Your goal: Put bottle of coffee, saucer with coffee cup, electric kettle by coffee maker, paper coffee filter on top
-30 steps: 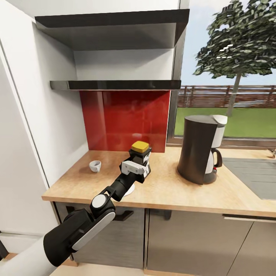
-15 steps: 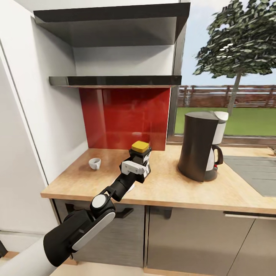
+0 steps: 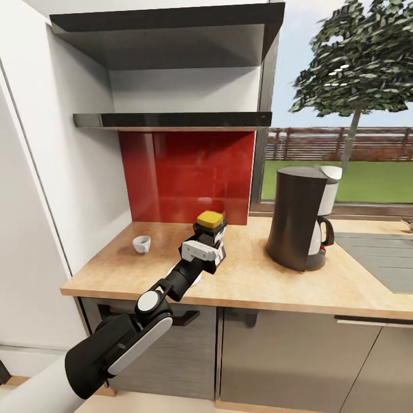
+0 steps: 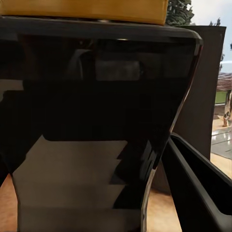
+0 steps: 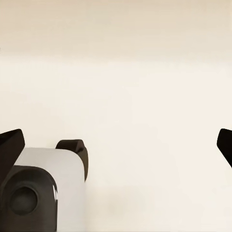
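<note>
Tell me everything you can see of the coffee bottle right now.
The bottle is small, dark brown and glossy, with a flat yellow cap. It stands upright in the left hand, over the countertop, left of the coffee maker. The left wrist view shows its dark waisted body close up. Whether its base touches the counter is hidden.

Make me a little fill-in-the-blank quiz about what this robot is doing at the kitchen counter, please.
1. The left gripper holds a dark bottle of coffee with a ____ cap.
2. The wall panel behind the kitchen countertop is coloured ____.
3. The coffee maker stands on the side of the bottle nearer the ____.
4. The small white coffee cup sits on the countertop, between the bottle and the white ____.

Missing words: yellow; red; window; wall
</note>
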You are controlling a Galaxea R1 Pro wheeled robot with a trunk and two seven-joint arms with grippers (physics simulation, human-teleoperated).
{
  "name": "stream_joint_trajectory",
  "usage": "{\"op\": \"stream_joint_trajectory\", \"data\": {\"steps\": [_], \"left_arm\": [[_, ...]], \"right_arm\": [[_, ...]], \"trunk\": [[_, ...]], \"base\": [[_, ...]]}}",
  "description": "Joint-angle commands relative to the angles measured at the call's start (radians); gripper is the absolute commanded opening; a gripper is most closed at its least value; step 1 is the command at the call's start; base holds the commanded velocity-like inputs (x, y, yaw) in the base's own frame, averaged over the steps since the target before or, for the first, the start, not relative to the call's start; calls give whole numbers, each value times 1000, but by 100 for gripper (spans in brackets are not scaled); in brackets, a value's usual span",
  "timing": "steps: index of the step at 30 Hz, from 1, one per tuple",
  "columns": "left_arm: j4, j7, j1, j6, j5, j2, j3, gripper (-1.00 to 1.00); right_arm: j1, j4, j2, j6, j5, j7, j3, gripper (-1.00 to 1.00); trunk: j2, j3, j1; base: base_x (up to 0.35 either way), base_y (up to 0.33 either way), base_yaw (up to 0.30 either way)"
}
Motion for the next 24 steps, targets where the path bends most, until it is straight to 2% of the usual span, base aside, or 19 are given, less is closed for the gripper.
{"op": "stream_joint_trajectory", "data": {"steps": [1, 12, 24], "left_arm": [[-2, 7, -2, 3, 3, 1, -3, -100], [-2, 7, -2, 3, 3, 0, -3, -100], [-1, 9, -2, 3, 3, -1, -4, -100]], "right_arm": [[-1, 1, 0, 1, -7, 11, -6, 100], [-1, 1, 0, 0, -7, 10, -6, 100], [0, 1, 0, 0, -7, 9, -6, 100]], "trunk": [[-1, -1, 0], [-1, -1, 0], [-1, -1, 0]], "base": [[0, 0, 0], [38, -65, 0], [139, -245, 0]]}}
